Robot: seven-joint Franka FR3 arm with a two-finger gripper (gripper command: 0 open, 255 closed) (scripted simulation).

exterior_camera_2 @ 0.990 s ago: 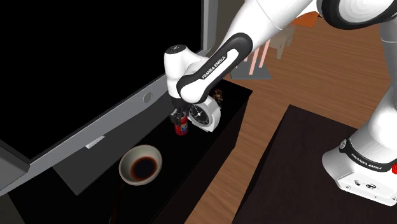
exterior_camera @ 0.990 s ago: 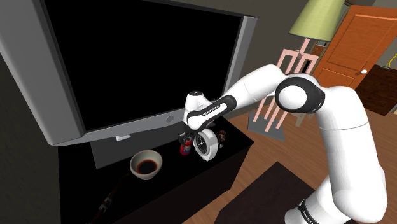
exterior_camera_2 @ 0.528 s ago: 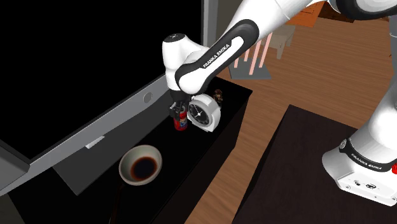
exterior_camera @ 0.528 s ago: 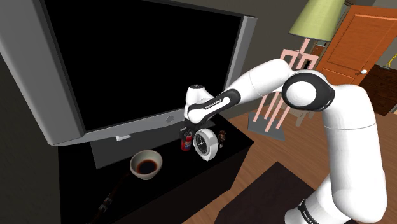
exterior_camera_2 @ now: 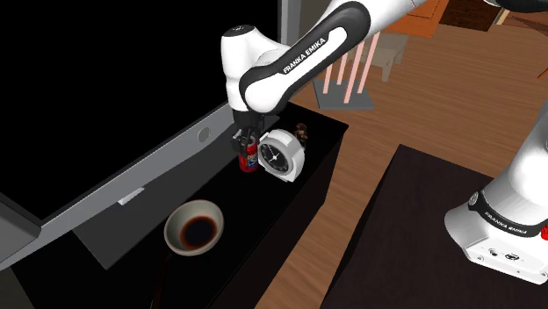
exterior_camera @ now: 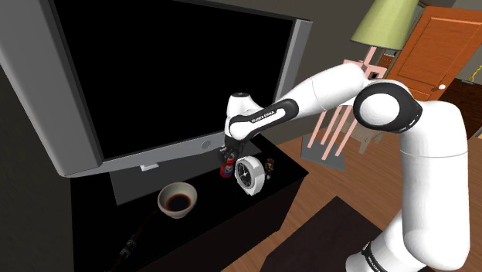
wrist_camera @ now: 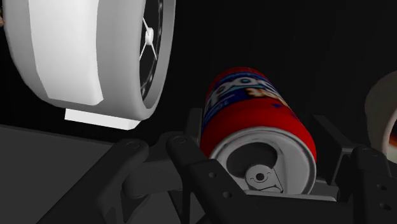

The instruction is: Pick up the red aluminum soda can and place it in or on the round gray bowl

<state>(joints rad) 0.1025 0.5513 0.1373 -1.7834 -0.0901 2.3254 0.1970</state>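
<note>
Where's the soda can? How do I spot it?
Find the huge black TV; on the dark cabinet below it stands a white clock. Right beside the clock, the black gripper clasps the soda can, the only red cylinder there.
</note>
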